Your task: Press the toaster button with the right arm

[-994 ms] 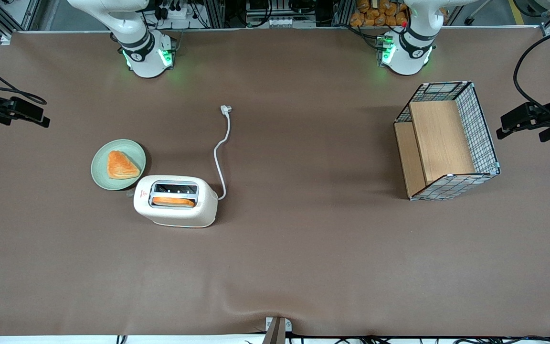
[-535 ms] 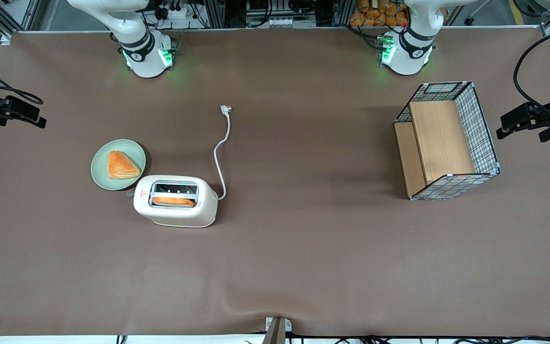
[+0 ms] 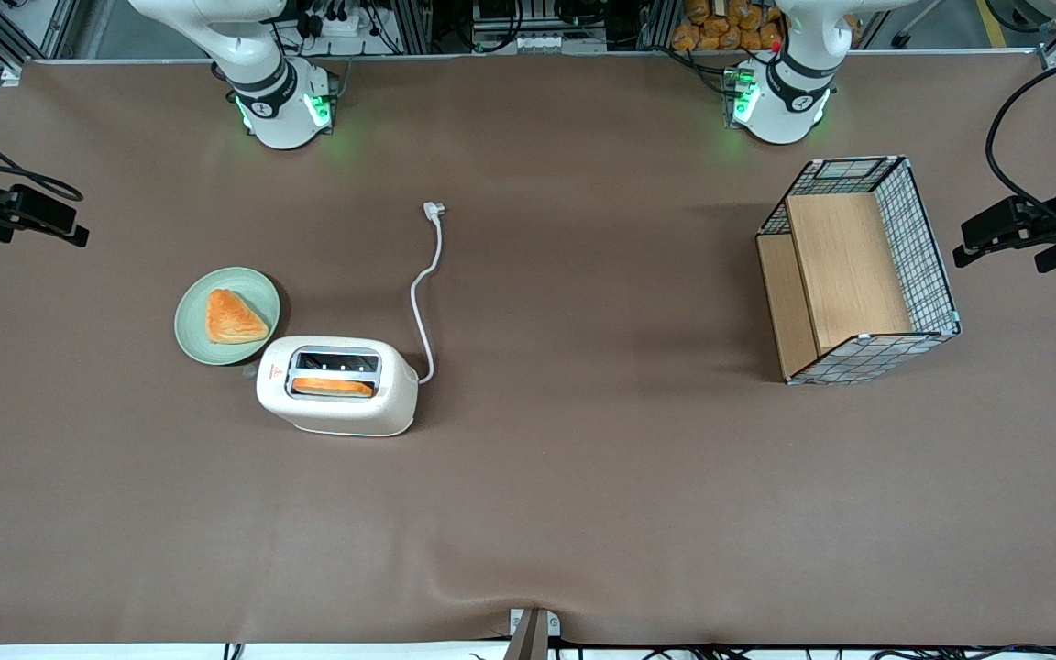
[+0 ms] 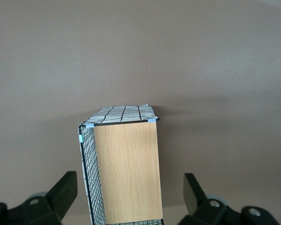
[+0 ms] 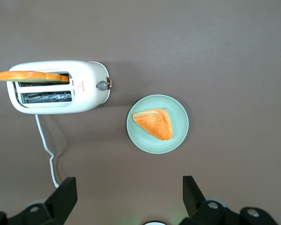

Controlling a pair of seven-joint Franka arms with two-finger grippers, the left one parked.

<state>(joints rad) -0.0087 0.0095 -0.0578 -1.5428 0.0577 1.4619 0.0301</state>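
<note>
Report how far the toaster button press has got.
Done: nothing on the button; one orange slice already sits in the toaster. In hand: the right arm's hand hangs open above the table by the green plate, touching nothing. Left: move to the toaster button on the narrow end face near the plate and press it.

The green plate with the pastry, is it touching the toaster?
Apart. In the right wrist view, bare brown table separates the green plate from the toaster and its toaster button. The right arm's gripper, fingers spread open, hangs high above both.
</note>
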